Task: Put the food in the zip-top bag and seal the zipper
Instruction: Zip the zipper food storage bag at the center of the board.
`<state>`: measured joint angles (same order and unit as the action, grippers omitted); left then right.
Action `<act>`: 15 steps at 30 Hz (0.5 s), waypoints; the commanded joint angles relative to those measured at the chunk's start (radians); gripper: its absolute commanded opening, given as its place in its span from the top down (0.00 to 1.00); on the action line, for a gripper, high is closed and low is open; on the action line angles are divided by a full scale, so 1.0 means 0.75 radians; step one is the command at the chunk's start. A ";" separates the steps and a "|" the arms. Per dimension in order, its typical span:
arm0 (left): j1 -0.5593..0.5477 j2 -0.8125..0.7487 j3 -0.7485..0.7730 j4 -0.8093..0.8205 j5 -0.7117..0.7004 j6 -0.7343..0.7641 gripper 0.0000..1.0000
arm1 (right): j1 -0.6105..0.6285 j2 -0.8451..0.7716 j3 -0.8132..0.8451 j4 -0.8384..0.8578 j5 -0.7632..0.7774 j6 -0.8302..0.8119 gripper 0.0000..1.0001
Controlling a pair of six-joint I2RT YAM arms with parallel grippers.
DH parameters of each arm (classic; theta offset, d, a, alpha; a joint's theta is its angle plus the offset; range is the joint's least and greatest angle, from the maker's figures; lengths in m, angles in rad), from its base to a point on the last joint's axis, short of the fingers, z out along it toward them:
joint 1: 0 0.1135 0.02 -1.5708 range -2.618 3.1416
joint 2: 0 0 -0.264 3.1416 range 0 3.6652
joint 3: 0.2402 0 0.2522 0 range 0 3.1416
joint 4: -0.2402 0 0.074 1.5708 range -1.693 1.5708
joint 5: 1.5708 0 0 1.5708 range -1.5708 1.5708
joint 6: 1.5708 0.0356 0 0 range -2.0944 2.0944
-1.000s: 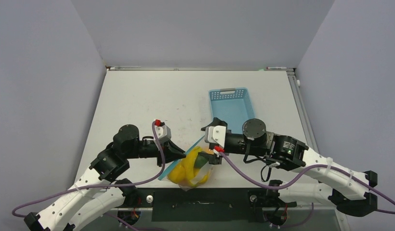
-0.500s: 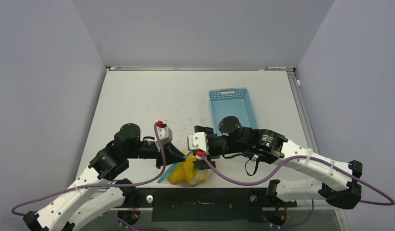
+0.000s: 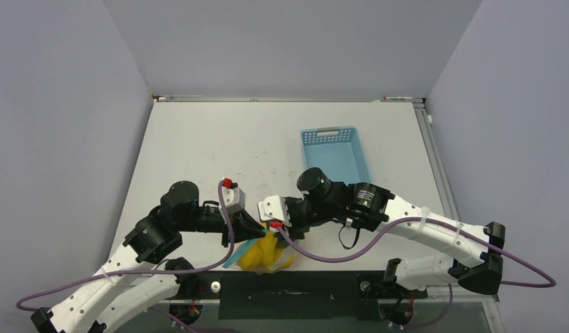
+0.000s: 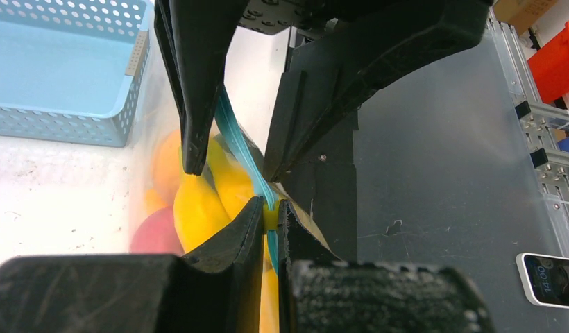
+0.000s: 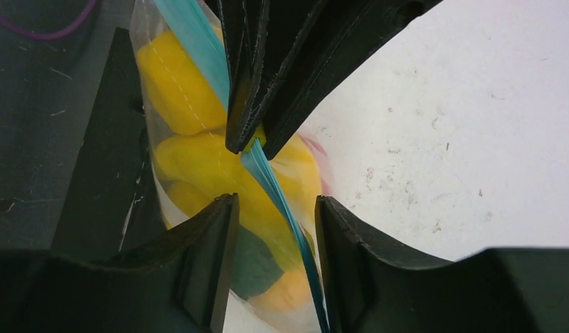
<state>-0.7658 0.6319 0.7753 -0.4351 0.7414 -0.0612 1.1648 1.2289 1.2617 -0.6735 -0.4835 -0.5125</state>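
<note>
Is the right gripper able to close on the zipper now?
Probably yes: the zipper passes between the open fingers of the right gripper, nothing else is in the gap, and the left gripper pinches it just beyond.

The clear zip-top bag [image 3: 266,257] lies at the near edge of the table [image 3: 198,146], bulging with food [image 5: 198,166], mostly yellow with orange, red and dark green, its light-blue zipper [image 5: 269,179] stretched taut.
</note>
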 commanded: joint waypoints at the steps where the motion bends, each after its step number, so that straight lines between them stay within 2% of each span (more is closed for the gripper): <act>1: -0.010 -0.022 0.069 0.076 0.045 0.028 1.00 | -0.005 0.016 0.037 -0.002 -0.079 -0.004 0.62; 8: -0.011 -0.028 0.063 0.087 0.034 0.028 1.00 | -0.005 -0.006 -0.009 0.038 -0.095 0.007 0.94; 15: -0.011 -0.034 0.052 0.103 0.011 0.026 0.98 | -0.005 -0.047 -0.019 0.091 -0.002 0.049 0.95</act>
<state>-0.7708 0.6235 0.7753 -0.4389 0.7410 -0.0547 1.1648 1.2373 1.2583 -0.6807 -0.5098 -0.4999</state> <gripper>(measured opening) 0.042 0.061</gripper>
